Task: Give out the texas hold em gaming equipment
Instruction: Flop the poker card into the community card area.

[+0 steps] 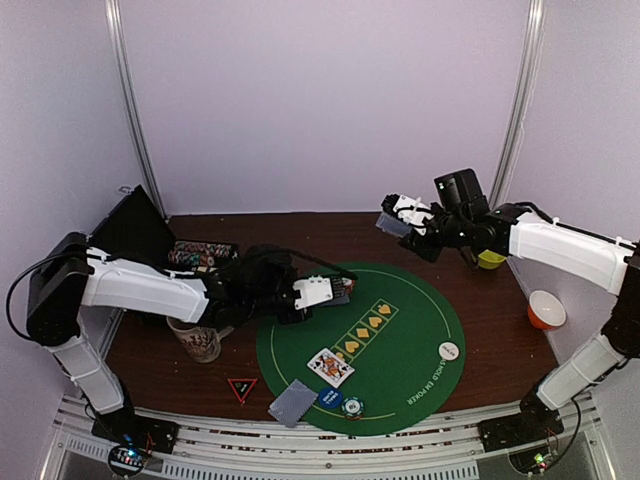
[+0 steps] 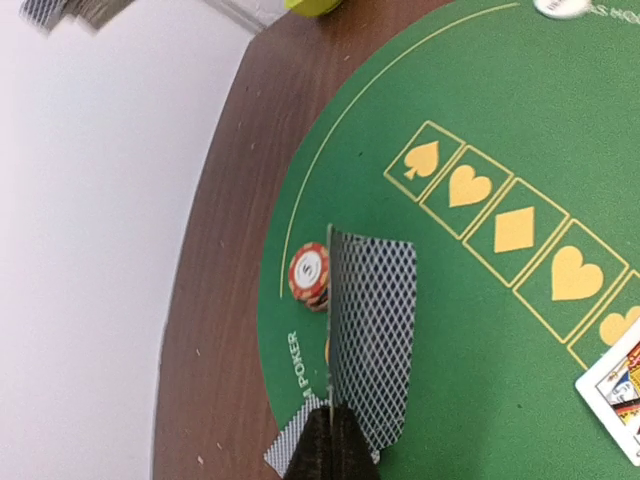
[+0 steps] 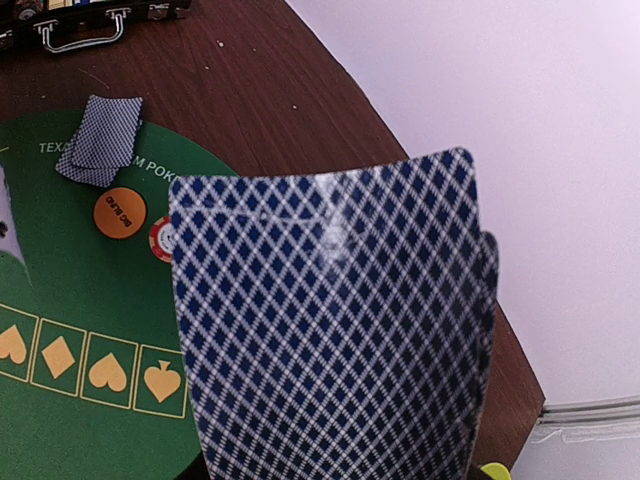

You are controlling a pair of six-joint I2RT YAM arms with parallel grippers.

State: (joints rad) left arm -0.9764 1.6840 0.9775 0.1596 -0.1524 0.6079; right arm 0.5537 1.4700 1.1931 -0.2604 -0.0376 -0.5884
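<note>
One card [image 2: 372, 340] clenched in left end effector [image 1: 340, 294], mid-frame at the mat's [image 1: 410, 370] upper-left rim; several cards [image 3: 330, 330] grasped by right end effector [image 1: 398, 222], upper right, above the bench [image 1: 300, 235].

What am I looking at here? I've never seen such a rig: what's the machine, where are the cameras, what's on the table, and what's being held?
Two white robot arms are bolted at the near edge of a table. One picture looks down from above and behind them. The other two come from a camera on each wrist. On the table lies a round green poker mat with a face-up card, a red-white chip stack and an orange button on it. The left gripper is shut on one playing card. The right gripper holds a deck, its patterned backs filling that wrist's view.
</note>
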